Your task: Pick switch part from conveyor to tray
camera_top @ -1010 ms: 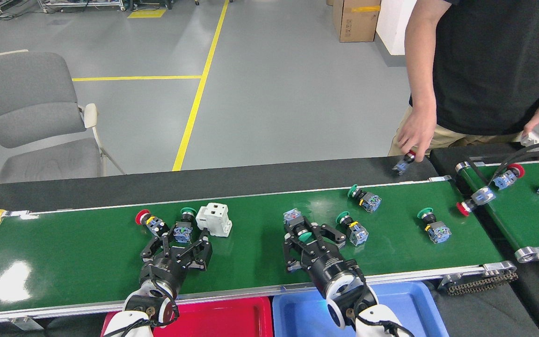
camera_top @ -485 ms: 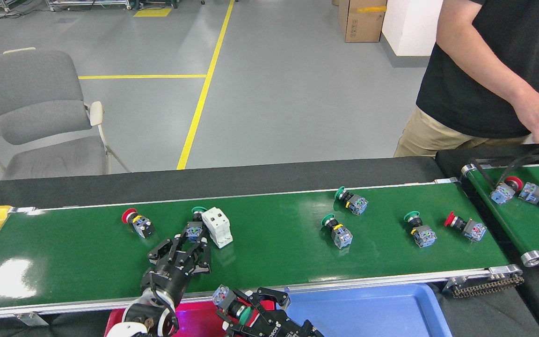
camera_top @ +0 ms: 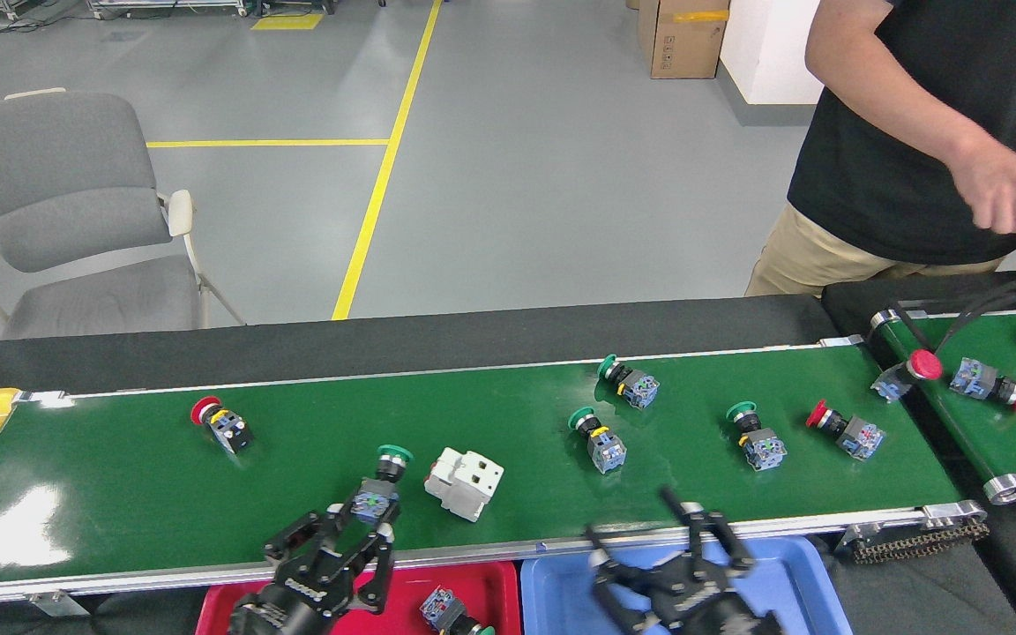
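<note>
Left gripper (camera_top: 358, 529) over conveyor holding switch part (camera_top: 440, 608).

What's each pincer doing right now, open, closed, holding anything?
Left pincer: closed on the green-capped switch part above the conveyor.
Right pincer: open, empty, above the blue tray.

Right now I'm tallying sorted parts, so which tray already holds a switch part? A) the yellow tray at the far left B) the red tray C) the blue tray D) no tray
B: a switch part with a blue-grey body lies in the red tray, beside the left gripper, while the visible floor of the blue tray shows none.
</note>
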Controlling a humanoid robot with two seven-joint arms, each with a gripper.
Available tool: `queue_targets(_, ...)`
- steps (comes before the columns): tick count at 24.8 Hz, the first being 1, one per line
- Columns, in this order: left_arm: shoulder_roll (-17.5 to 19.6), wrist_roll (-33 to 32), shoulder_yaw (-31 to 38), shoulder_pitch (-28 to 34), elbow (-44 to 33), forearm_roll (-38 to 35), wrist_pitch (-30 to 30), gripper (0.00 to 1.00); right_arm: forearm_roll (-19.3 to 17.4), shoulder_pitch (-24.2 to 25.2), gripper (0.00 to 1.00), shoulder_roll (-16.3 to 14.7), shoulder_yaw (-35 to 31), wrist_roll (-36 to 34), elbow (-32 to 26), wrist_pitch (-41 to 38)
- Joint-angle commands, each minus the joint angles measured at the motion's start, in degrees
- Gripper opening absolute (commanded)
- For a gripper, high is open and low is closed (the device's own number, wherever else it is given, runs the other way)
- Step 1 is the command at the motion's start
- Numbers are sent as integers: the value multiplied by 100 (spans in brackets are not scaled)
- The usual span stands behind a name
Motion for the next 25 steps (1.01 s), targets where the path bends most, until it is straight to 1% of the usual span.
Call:
queue_targets(1, 32, 32, 369, 39, -16, 8, -31, 17, -76, 125, 100, 31, -396, -118, -33, -1)
queue_targets(3, 85, 32, 711, 232, -86, 34, -136, 18, -76, 160, 100, 31, -440, -109, 2, 8)
queue_targets(4, 225, 32, 878, 399, -165, 52, -365, 18, -76, 160, 100, 31, -440, -92, 11, 8)
queue_targets(5, 374, 41, 1019, 584, -358, 96, -759, 18, -76, 160, 100, 5, -432, -65, 11, 8)
queue_targets(6, 427, 41, 1142, 777, -560, 201, -1146, 18, -59, 134, 100, 4, -423, -56, 11, 8)
queue_targets(8, 427, 32, 1283, 1225, -833, 395, -2025, 19, -6, 125, 100, 31, -414, -4, 11, 25)
queue_targets(9, 419, 32, 1265, 1287, -842, 395, -2237, 20, 12, 125, 100, 40, -414, 58, 29, 96)
queue_targets(10, 445, 32, 1230, 1287, -833, 404, -2237, 23, 56, 81, 100, 22, -414, 119, 55, 210)
queue_targets(11, 463, 32, 1168, 1261, -833, 412, -2237, 31, 152, 10, 100, 22, -396, 207, 161, 377)
queue_targets(12, 445, 15, 1063, 1261, -833, 421, -2237, 44, 258, -86, 100, 13, -361, 286, 275, 482)
queue_targets(14, 410, 6, 694, 1261, -833, 421, -2237, 63, 434, -411, 100, 13, -186, 383, 486, 544)
queue_targets(15, 392, 6, 544, 1296, -833, 404, -2237, 77, 486, -622, 100, 5, -80, 427, 662, 553)
queue_targets(16, 348, 6, 456, 1322, -833, 404, -2237, 97, 486, -816, 100, 31, 8, 480, 802, 553)
queue_targets(17, 252, 6, 377, 1322, -833, 412, -2237, 100, 486, -1044, 100, 40, 122, 515, 969, 562)
queue_targets(18, 181, 6, 369, 1322, -833, 412, -2237, 100, 495, -1238, 100, 40, 236, 524, 1145, 570)
queue_targets(21, 146, 6, 456, 1270, -833, 404, -2237, 100, 504, -1739, 100, 75, 614, 568, 1593, 658)
queue_targets(22, 120, 15, 492, 1261, -842, 404, -1922, 100, 495, -1879, 97, 110, 702, 629, 1707, 851)
queue_targets(23, 67, 23, 527, 1243, -842, 404, -1446, 100, 504, -1967, 93, 128, 755, 682, 1795, 1027)
queue_targets(24, 23, 32, 606, 1208, -842, 404, -707, 100, 504, -2108, 79, 119, 852, 761, 1936, 1142)
queue_targets(25, 32, 41, 685, 1164, -833, 404, -48, 100, 504, -2231, 60, 84, 966, 831, 2077, 1177)
